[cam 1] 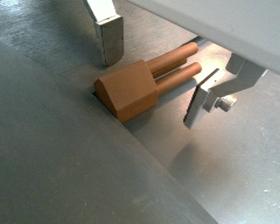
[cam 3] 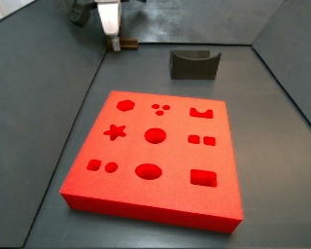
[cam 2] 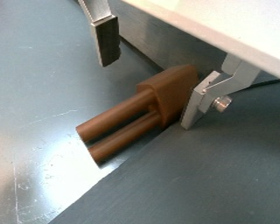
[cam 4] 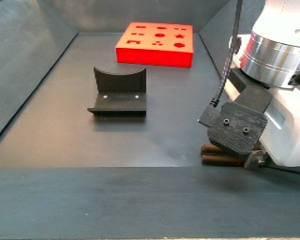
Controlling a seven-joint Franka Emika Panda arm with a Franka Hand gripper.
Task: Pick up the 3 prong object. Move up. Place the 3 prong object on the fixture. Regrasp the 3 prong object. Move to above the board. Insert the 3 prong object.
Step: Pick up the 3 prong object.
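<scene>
Tool (cam 1: 154, 74): low over the grey floor (cam 1: 60, 149), jaws spread wide, gripping nothing; fingers (cam 2: 106, 39) flank the piece without touching.
3 prong object (cam 2: 136, 118): brown, lying flat on the floor between the fingers, prongs parallel.
Fixture (cam 3: 193, 63): at the board's 12 o'clock in a side view, well apart from the tool (cam 3: 113, 37).
Board (cam 3: 155, 156): red, flat on the floor.

The brown 3 prong object (cam 1: 140, 83) lies flat between the open gripper's (cam 1: 154, 66) fingers.
</scene>
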